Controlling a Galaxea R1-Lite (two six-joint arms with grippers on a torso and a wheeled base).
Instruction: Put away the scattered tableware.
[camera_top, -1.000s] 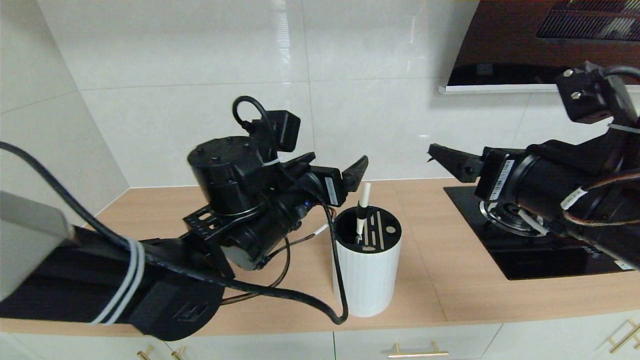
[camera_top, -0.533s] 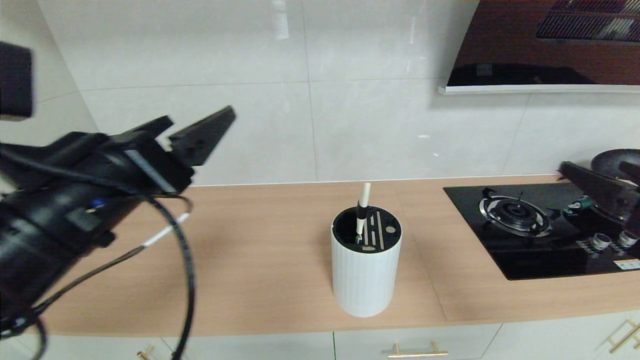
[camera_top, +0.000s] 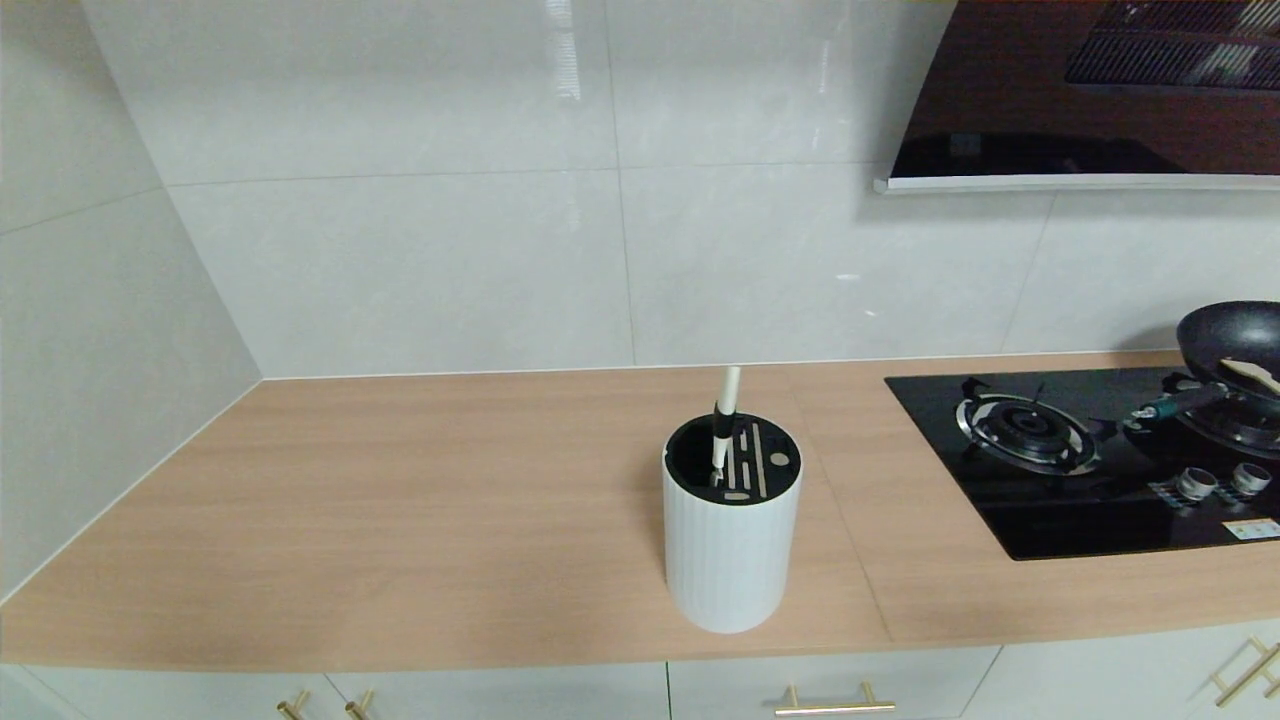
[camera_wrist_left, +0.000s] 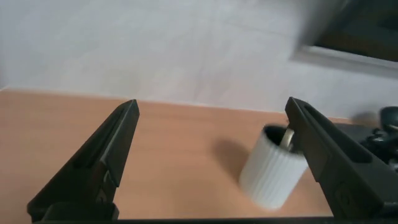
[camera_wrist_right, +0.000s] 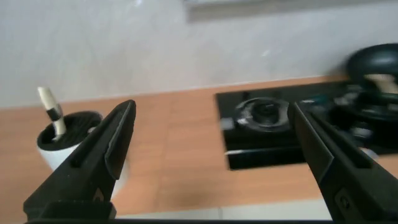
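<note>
A: What carries the lot?
B: Worktop (camera_top: 450, 520), pale wood, one length, running before me along a tiled wall.
A: Standing on it?
B: One white ribbed holder (camera_top: 732, 560), upright, near the front edge, middle. One black gas hob (camera_top: 1060, 520), flat at my right end, well apart from the holder.

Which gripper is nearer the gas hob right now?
Right. The right gripper, open, looks straight at the gas hob; the left gripper, open, faces the white holder, with the hob farther off beyond it.
</note>
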